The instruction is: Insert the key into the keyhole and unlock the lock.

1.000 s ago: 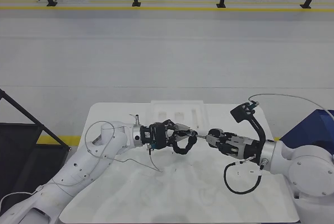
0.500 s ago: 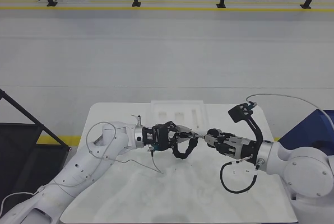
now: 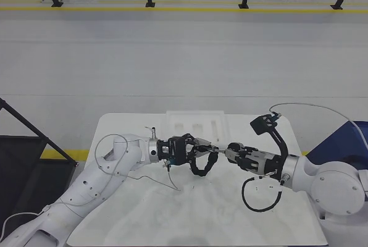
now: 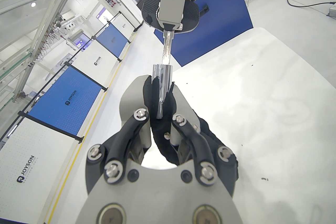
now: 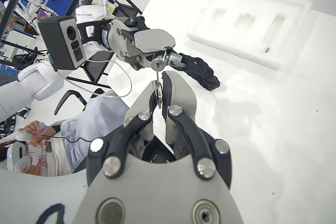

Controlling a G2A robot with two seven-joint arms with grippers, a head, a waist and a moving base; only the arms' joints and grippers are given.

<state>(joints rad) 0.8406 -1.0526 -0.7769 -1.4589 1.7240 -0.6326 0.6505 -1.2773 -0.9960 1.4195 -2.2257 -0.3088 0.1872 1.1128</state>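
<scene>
— While the left gripper clamps the lock, where is the key?
— Pinched in the right gripper, its tip meeting the keyhole, both above the middle of the worktop.

Left gripper clamped around the chrome barrel of the lock, key meeting the barrel's end face, right gripper opposite pinching the key's head, white table below, blue cabinet behind.
</scene>
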